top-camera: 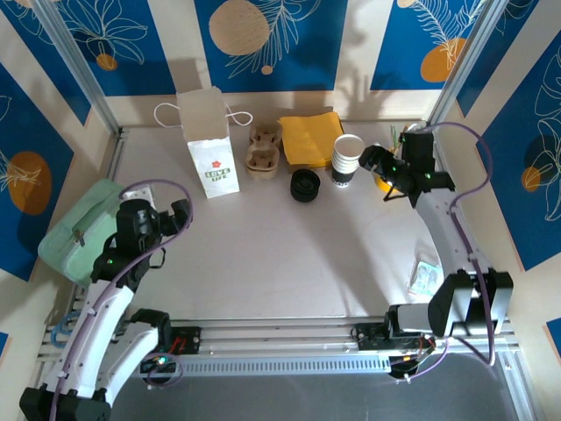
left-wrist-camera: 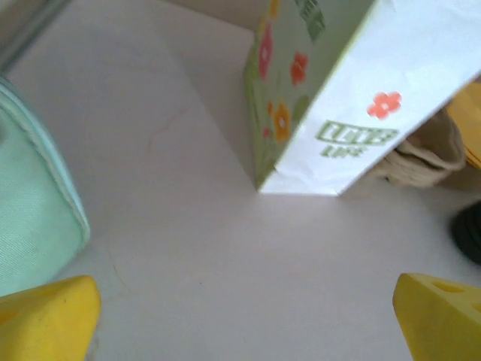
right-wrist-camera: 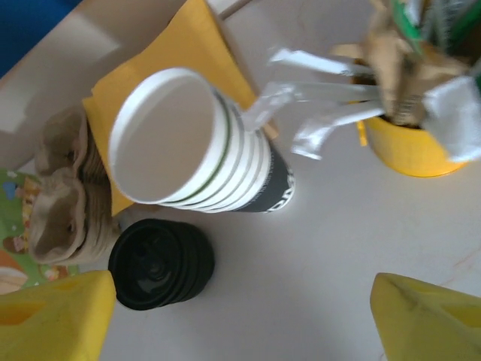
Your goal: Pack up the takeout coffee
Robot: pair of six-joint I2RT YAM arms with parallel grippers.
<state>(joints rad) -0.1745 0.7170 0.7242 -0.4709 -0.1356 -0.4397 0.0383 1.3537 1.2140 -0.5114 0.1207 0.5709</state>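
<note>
The left hand (top-camera: 181,215) is hovering over the near-left part of the worktop (top-camera: 280,263), its arm bending up from the base and reaching forward. Its yellow fingers (left-wrist-camera: 49,316) are standing wide apart, gripping nothing. In the left wrist view the left hand (left-wrist-camera: 244,323) is pointing at the white paper bag (left-wrist-camera: 338,98), which is standing upright well ahead of it. A mint-green pouch (top-camera: 83,228) is lying just beside the arm at the worktop's left edge.

The right arm is stretching far forward along the right side, and its wrist is turning inward so that the right hand (top-camera: 379,168) is facing left. It is hanging just beside the stack of lidless paper cups (top-camera: 348,160). In the right wrist view the right hand (right-wrist-camera: 240,316) is spreading its fingers (right-wrist-camera: 56,316) wide, with bare worktop between them and nothing in its grip. Ahead of it the cup stack (right-wrist-camera: 195,143) and a pile of black lids (right-wrist-camera: 161,263) are standing near each other. A yellow pot (right-wrist-camera: 409,147) of sachets is sitting to the right.

Behind the cups, yellow napkins (top-camera: 311,138) and pulp cup carriers (top-camera: 263,149) are lying side by side. Where the takeout coffee is, I cannot tell.
</note>
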